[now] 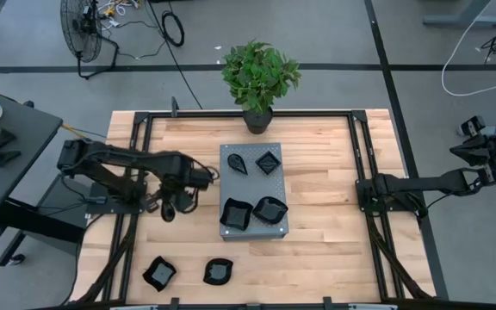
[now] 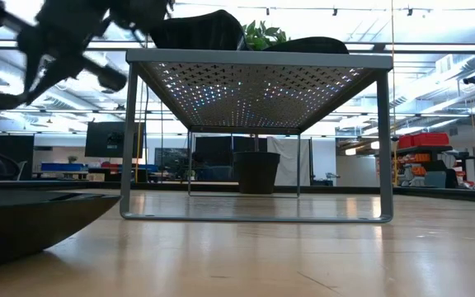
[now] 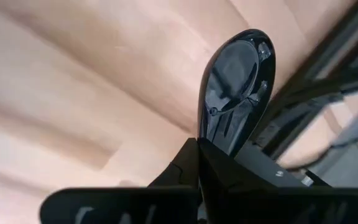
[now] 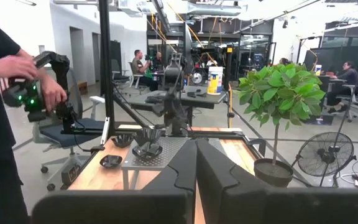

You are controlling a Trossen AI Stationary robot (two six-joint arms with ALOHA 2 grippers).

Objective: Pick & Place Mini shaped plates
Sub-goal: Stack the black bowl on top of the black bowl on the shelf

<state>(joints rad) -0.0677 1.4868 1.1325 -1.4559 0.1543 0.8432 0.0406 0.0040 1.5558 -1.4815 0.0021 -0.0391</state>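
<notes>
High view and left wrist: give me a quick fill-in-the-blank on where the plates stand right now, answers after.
1. The grey perforated stand carries ____ black mini plates.
2. Two more plates, one and another, lie on the ____ near its front edge.
3. The left gripper is shut on a ____-shaped plate.
4. The right gripper waits at the table's right side, holding ____.

Missing words: four; table; teardrop; nothing

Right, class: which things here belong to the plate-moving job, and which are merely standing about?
Job: four black mini plates on the grey perforated stand; two on the table; one plate in the left tool.
Standing about: potted plant, floor fan.
</notes>
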